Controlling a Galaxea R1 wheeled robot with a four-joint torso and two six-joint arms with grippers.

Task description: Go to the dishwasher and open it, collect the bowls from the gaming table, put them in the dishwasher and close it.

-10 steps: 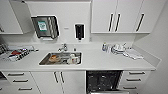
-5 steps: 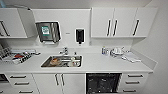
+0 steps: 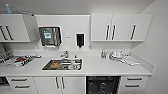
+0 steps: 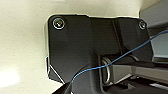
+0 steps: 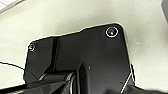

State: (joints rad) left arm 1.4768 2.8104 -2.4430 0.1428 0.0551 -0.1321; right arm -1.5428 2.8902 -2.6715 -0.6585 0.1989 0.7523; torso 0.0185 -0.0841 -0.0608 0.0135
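Note:
The dishwasher (image 3: 102,85) is the dark opening with racks under the white counter (image 3: 100,67), to the right of the sink, low in the head view. It stands straight ahead of me. The bowls and the gaming table are out of view. In both wrist views my own dark plate hangs over a pale floor, and a thin blue wire (image 4: 120,56) crosses the left one.
A steel sink (image 3: 47,67) with some things in it is set in the counter. A dish rack (image 3: 15,60) stands at the left and small items (image 3: 117,55) at the right. White drawers (image 3: 132,82) stand to the right of the dishwasher, and a wall (image 3: 157,50) closes the right side.
The whole kitchen has slid a little lower in the head view, so the camera has moved. Nothing on the counter has shifted.

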